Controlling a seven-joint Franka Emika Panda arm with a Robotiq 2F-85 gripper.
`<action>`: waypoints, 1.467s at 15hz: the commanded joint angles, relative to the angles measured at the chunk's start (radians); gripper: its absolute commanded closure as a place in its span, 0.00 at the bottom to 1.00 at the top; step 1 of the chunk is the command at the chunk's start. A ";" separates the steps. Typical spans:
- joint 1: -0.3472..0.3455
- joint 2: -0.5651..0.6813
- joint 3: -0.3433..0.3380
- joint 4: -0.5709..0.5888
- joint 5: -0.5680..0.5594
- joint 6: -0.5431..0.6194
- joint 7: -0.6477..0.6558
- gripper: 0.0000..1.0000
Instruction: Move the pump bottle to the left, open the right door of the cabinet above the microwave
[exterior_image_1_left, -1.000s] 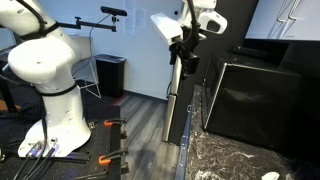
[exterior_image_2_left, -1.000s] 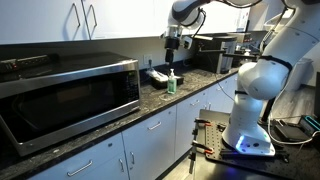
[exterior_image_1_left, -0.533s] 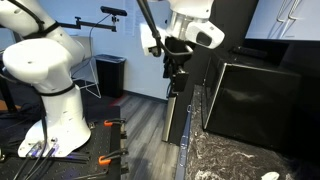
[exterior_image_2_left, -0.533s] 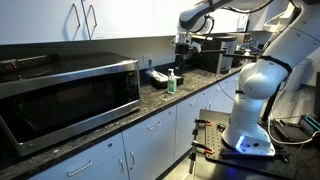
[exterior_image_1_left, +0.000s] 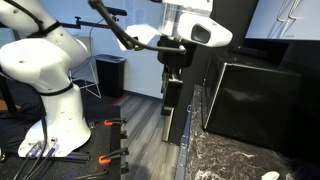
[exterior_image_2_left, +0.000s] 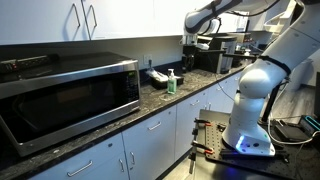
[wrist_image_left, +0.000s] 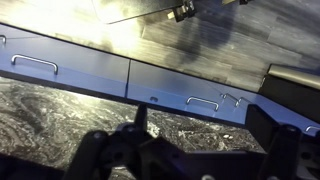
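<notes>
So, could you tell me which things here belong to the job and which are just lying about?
Job: pump bottle, right door, cabinet, microwave, gripper.
Lying about: black bin, dark object beside the bottle.

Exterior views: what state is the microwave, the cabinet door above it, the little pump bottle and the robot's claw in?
microwave: door shut.
right door: shut.
pump bottle: upright on the counter, not held.
gripper: open, empty, above the counter.
</notes>
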 joint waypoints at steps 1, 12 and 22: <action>0.020 0.003 0.002 0.006 0.002 0.042 0.025 0.00; -0.002 0.062 -0.069 0.016 -0.008 0.137 -0.029 0.00; -0.017 0.361 -0.170 0.138 -0.016 0.306 -0.135 0.00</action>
